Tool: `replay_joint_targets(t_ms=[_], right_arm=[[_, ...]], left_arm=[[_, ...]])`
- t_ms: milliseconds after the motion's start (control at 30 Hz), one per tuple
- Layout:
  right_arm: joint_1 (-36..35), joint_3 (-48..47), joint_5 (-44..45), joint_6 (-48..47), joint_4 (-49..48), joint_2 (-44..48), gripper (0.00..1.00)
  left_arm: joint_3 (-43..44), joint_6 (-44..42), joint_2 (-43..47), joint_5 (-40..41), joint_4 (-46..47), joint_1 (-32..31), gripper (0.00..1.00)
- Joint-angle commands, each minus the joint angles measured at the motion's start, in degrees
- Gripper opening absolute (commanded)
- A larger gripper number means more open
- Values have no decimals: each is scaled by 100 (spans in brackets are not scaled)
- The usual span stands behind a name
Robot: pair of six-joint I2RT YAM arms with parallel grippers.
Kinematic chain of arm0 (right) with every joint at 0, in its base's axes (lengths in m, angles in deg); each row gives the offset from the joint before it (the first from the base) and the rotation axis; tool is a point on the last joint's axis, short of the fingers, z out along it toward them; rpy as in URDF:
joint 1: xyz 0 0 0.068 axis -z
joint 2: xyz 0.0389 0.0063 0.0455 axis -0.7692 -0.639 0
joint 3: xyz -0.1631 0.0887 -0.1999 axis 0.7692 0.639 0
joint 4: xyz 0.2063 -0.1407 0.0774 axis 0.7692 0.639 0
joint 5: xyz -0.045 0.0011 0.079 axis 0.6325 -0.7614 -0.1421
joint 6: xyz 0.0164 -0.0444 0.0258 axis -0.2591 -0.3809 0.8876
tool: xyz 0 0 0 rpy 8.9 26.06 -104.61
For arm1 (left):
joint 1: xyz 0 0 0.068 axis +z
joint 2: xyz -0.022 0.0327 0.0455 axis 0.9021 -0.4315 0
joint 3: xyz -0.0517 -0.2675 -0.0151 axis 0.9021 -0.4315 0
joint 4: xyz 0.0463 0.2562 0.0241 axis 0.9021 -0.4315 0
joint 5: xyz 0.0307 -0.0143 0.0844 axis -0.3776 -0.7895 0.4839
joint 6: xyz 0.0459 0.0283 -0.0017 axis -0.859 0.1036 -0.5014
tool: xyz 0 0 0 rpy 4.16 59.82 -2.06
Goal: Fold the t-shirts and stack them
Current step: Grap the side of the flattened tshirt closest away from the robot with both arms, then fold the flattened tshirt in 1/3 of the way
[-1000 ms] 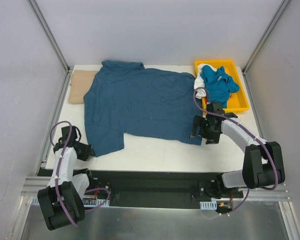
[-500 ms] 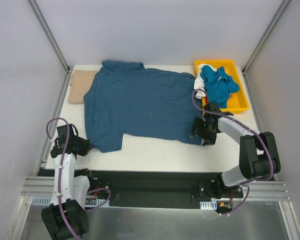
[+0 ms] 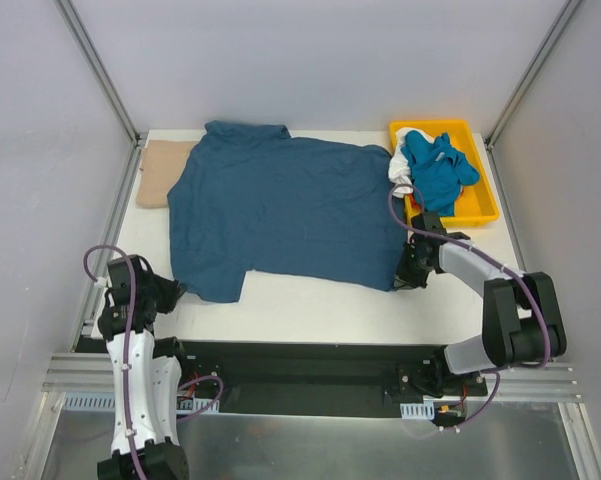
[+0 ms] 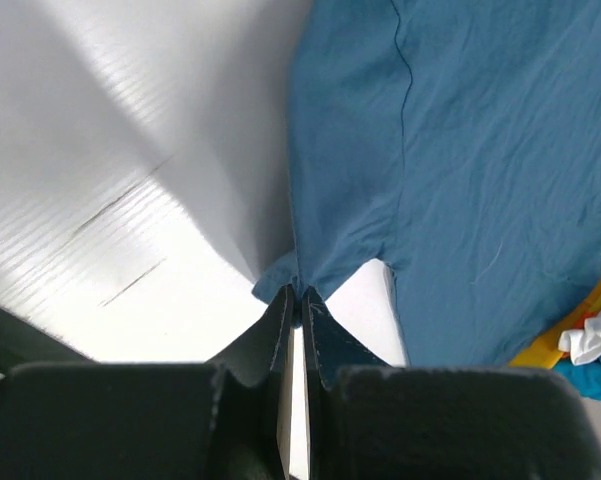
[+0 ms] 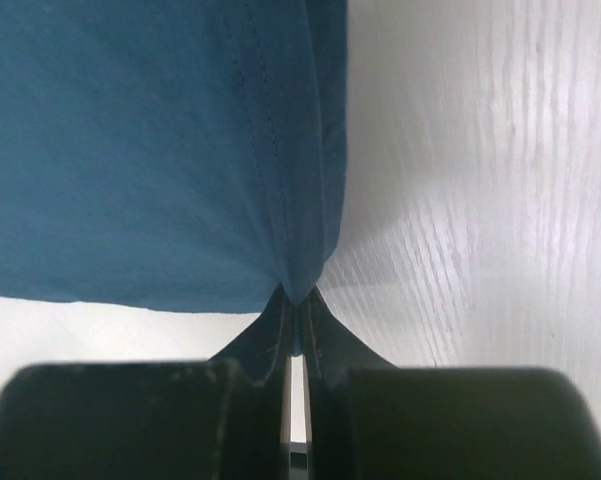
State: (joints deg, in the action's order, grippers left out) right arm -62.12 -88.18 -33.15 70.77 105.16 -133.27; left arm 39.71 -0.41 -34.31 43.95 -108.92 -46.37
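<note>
Clamped the right hand [image 5: 296,300], wide open 1 second earlier, onto the near right corner of the dark teal t-shirt [image 3: 290,205]. Kept the left hand [image 4: 298,296] pinched on its near left corner. Left it spread flat on the table [image 3: 320,300]. Secured both corners, probably ready for folding.

No legible text, label, brand, number or sign in any view. Dark teal t-shirt [image 3: 280,210], yellow tray [image 3: 491,195] and white table [image 3: 310,300] carry no readable marking.
</note>
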Motion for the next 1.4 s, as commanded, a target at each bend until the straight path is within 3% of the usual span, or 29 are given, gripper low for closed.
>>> replay_joint_targets(t_ms=[0,167,300,567,733,967,1133,1367], right_arm=[[-38,360,37,-56,505,905,1],[-56,624,-296,-223,1403,1812,1],[-100,712,-411,-258,2448,2691,1],[-161,633,-683,-338,4022,3894,5],[-319,510,-455,-126,4155,4160,8],[-319,291,-131,-249,3568,3502,10],[-311,-104,89,-408,3251,2844,10],[-144,-886,160,-478,2811,1946,9]], left_arm=[[629,282,614,423,-1322,22,0],[1640,422,1369,1405,-2983,22,0],[2379,580,1950,1645,-3916,22,0],[3004,634,2188,1602,-4744,13,0],[2926,528,2373,1294,-4735,22,0],[1776,546,2303,662,-3788,13,0],[1020,677,2014,179,-2312,22,0],[895,669,924,-130,-790,22,0]])
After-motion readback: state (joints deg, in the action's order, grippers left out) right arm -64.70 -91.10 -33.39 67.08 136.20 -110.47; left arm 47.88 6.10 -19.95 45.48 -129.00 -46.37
